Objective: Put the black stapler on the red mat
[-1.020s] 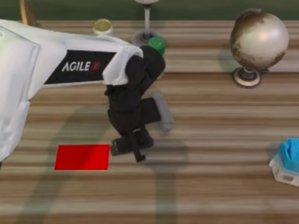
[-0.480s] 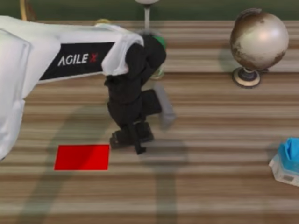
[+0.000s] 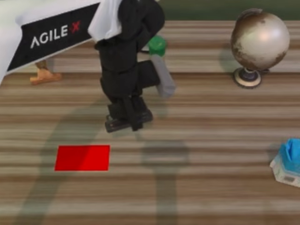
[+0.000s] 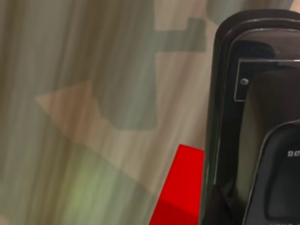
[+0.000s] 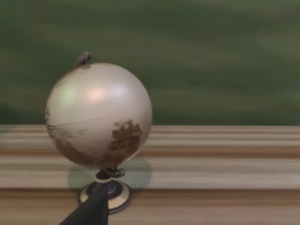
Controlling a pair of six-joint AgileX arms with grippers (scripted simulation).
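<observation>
Even, soft light fills every view; the striped wooden bench (image 3: 220, 140) carries faint grey arm shadows beside the flat red mat (image 3: 82, 157).

left arm reaching over table, left hand (image 3: 129, 119) pointing down

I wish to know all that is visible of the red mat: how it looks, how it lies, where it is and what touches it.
The red mat is a thin, flat rectangle of plain bright red, with no mark or pattern, and its material cannot be told. It lies flat on the striped wooden table, toward the left side and the near edge in the top view, with its long sides along the stripes. Nothing rests on it, and only the table touches it. The left wrist view shows one corner of it.
</observation>
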